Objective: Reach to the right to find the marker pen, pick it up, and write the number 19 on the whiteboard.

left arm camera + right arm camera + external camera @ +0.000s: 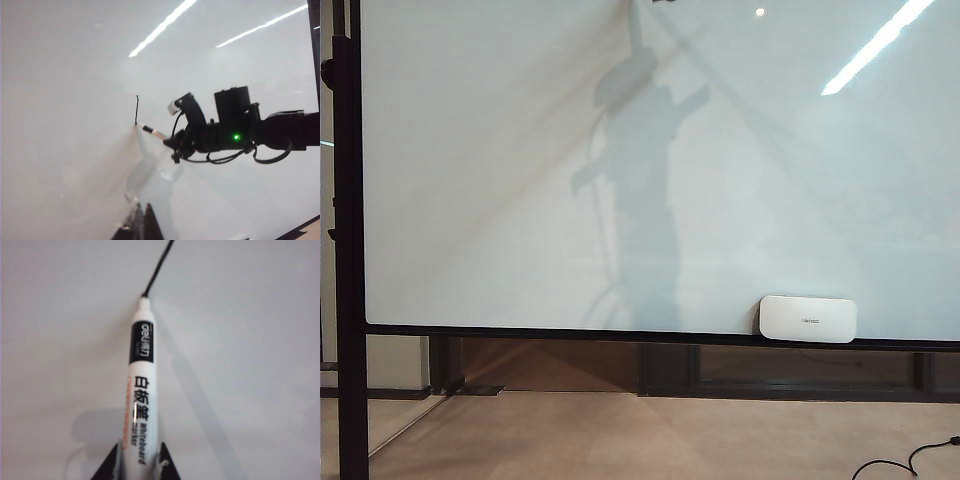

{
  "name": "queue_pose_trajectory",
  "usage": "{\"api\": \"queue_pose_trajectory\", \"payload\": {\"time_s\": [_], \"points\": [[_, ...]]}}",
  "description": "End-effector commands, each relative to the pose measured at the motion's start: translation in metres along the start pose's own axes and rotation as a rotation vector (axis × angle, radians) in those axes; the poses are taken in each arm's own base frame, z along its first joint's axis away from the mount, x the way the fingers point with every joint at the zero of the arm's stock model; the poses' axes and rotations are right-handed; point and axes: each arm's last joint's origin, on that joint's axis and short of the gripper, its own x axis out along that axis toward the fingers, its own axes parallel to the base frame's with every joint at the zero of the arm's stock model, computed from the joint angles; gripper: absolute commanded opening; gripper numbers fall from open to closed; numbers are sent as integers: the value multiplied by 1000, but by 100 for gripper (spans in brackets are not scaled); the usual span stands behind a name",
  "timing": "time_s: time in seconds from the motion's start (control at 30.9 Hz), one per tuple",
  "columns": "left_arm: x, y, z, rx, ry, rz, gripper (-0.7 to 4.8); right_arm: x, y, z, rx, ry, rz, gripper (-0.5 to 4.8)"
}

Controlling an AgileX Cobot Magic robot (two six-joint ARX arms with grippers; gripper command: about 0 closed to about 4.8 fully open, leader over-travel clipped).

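right gripper: jaws clamped on the whiteboard marker, tip touching the whiteboard at the lower end of one black vertical stroke | left gripper: held back from the board, jaws' state unclear | white eraser: on the board's bottom rail, right

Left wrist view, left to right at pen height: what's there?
Black stroke on the whiteboard → marker, tip at the stroke's lower end → right gripper, shut on the marker → right arm.
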Motion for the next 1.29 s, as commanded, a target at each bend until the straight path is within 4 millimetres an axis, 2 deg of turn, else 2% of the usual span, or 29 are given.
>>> {"api": "queue_pose_trajectory", "payload": {"time_s": [0.03,0.23,0.39,0.55,0.71,0.74,0.81,1.04,1.29], "points": [[0,0,3,10,-17,5,-5,5,-1,-12,17,80,-26,-2],[0,0,3,10,-17,4,-5,11,3,-28,20,161,-18,-2],[0,0,3,9,-16,4,-5,11,4,-29,12,163,1,-2],[0,0,3,9,-15,4,-5,1,4,-7,0,66,17,-2],[0,0,2,6,-7,3,-5,-24,9,29,-3,-63,28,-2],[0,0,1,5,-4,2,-5,-33,6,42,-1,-109,23,-2],[0,0,1,5,-3,2,-5,-43,2,55,-25,-163,-3,-2],[0,-2,1,4,-11,-62,-5,-50,-12,64,-63,-183,-100,-2],[0,-2,1,3,-8,-62,-5,-47,-18,53,-84,-65,-161,-2]]}}
